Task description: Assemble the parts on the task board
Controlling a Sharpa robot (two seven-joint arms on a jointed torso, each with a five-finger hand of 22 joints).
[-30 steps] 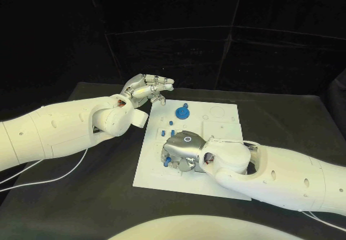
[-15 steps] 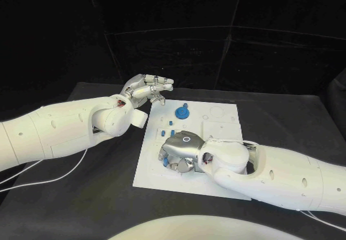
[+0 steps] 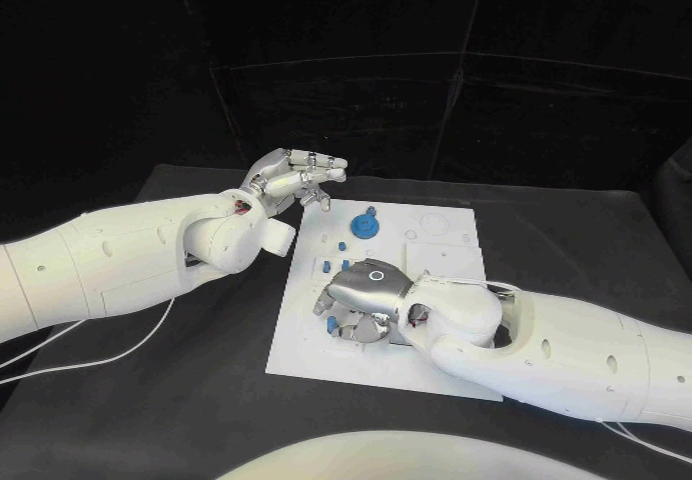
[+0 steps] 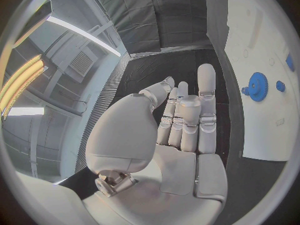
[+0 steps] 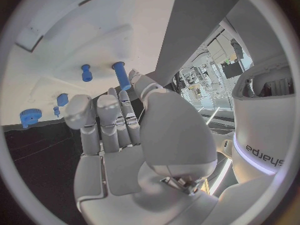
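Empty, a blue peg just by its fingertips, right hand hovers centre-frame over task board. Peg: light, rigid, slick; best pinched mid-shaft. Left hand, upper left: empty, fingers loosely spread.

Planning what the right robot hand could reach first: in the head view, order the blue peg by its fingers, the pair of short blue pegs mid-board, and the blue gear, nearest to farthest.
1. Blue peg, beside the right robot hand, near board edge.
2. Short blue pegs, mid-board, just beyond it.
3. Blue gear, far end.
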